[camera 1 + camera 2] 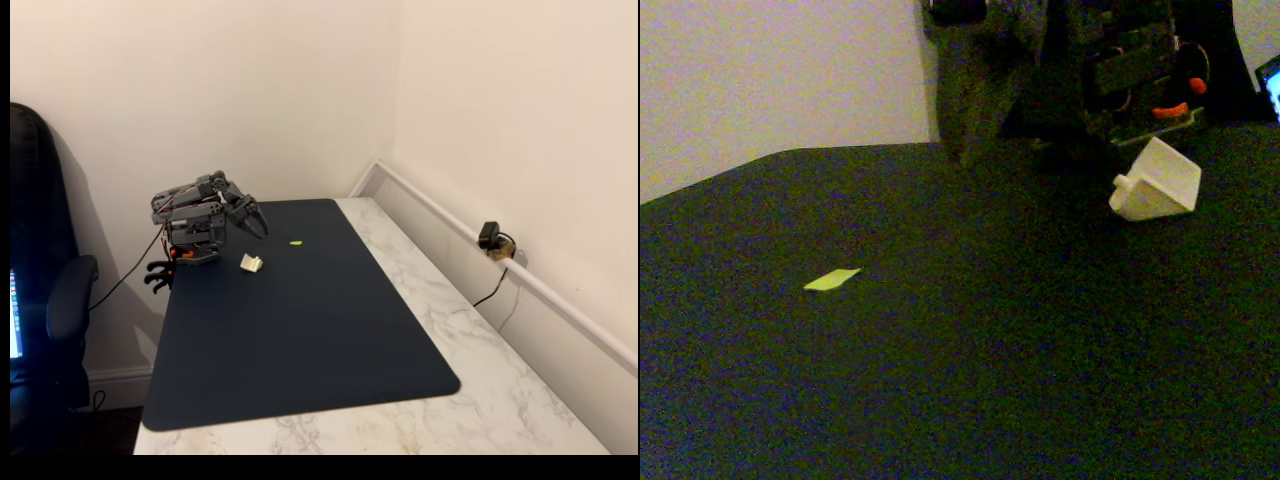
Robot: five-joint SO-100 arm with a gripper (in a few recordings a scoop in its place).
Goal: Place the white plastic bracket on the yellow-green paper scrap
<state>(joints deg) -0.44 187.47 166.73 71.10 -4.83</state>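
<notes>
In a fixed view, the claw (255, 222) is seen raised at the far-left corner of the dark mat (300, 330) on the marble counter (520, 400), holding nothing; how far it is open cannot be told. The white plastic bracket (251, 263) lies on the mat at its 6 o'clock, with the yellow-green paper scrap (296, 243) at the bracket's 2 o'clock, apart from it.

In another fixed view, the bracket (1157, 181) rests tilted before the arm's base, and the scrap (832, 280) lies flat, well apart at its 8 o'clock.

Plain cream walls (300, 90) meet in a corner behind the white marble-look bench (480, 370). Dark navy rect. mat (300, 330) covers most of the top. Black office chair (45, 300) at left, white trunking rail (560, 300) along right wall w/ small black webcam (490, 238). Soft, even light.
</notes>
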